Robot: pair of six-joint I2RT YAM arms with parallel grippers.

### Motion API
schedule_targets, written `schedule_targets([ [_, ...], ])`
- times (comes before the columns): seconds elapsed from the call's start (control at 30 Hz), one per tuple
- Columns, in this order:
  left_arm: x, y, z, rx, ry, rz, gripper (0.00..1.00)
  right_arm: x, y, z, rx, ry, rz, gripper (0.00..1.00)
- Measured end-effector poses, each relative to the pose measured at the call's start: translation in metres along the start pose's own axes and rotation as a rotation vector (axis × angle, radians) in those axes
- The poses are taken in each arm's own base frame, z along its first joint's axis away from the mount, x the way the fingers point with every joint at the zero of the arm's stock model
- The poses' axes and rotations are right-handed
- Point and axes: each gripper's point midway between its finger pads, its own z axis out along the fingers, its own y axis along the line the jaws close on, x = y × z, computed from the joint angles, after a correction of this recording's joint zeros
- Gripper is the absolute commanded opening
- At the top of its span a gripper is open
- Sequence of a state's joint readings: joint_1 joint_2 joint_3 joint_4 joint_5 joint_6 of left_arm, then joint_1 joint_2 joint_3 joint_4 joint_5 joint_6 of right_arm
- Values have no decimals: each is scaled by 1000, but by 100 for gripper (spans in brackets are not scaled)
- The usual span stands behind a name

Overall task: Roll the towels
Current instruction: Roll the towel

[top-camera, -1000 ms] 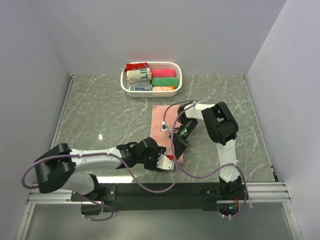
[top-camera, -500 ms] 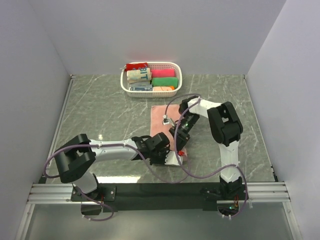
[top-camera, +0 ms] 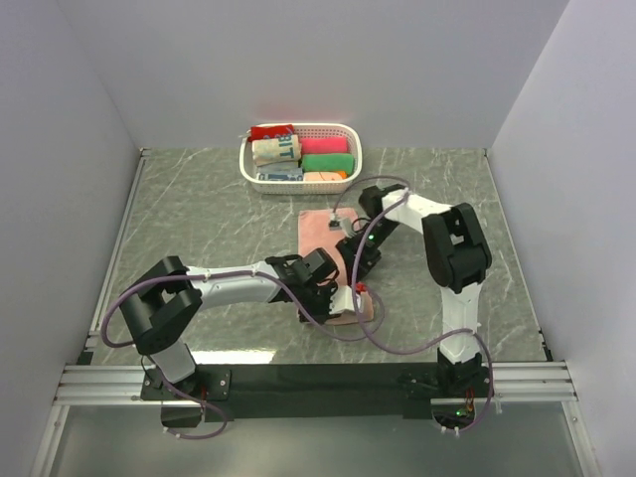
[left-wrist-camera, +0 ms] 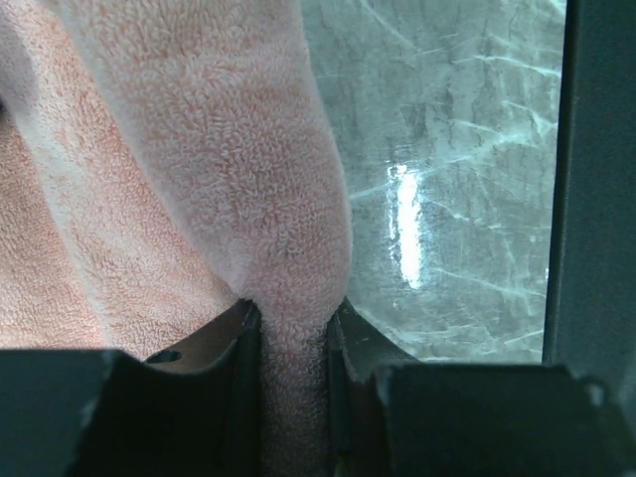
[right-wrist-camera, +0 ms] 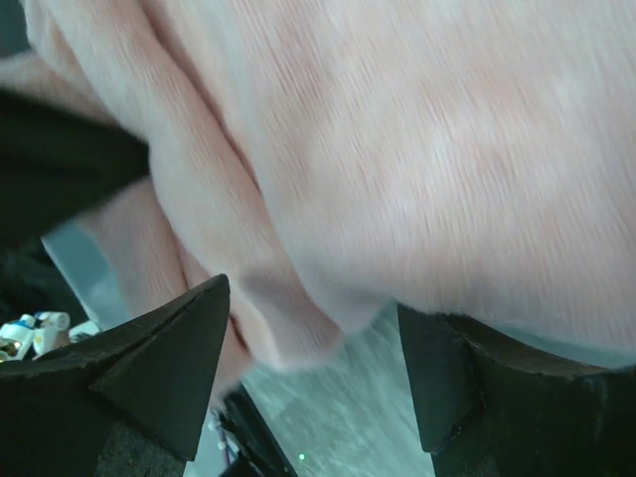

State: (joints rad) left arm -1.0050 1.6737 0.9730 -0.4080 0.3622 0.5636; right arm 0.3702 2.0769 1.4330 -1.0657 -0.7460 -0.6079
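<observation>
The salmon-pink towel [top-camera: 320, 231] lies lengthwise on the marble table in front of the basket, and its near end is bunched up. My left gripper [top-camera: 338, 301] is at that near end. In the left wrist view it [left-wrist-camera: 293, 323] is shut on a raised fold of the towel [left-wrist-camera: 199, 149], with terry cloth pinched between the jaws. My right gripper [top-camera: 355, 266] hovers over the towel's right edge. In the right wrist view it [right-wrist-camera: 310, 328] stands open, and a folded edge of the towel [right-wrist-camera: 417, 149] hangs between the spread fingers without being clamped.
A white plastic basket [top-camera: 355, 149] stands at the back of the table. It holds a red bundle [top-camera: 270, 131], a cream cloth with blue letters [top-camera: 276, 150], a magenta bundle [top-camera: 326, 145] and a green bundle [top-camera: 327, 162]. Grey walls close in both sides.
My left gripper stayed at the towel's near end and shut on a fold. My right gripper opened, let go of the towel and drew back toward the far side.
</observation>
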Motion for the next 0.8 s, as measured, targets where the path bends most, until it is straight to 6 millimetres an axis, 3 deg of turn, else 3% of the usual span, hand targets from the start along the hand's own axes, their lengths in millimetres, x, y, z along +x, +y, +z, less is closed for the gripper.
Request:
schedule_targets([
  [0.17, 3, 1, -2, 34, -18, -36, 5, -23, 16, 22, 49, 42, -33, 76],
  [0.33, 21, 2, -15, 101, -11, -128, 5, -47, 24, 36, 41, 38, -2, 76],
  [0.67, 59, -3, -38, 205, 9, -271, 6, -92, 17, 38, 31, -52, 42, 76],
  [0.8, 63, -8, -42, 254, 15, -311, 6, -92, 6, 27, 48, -96, 52, 76],
])
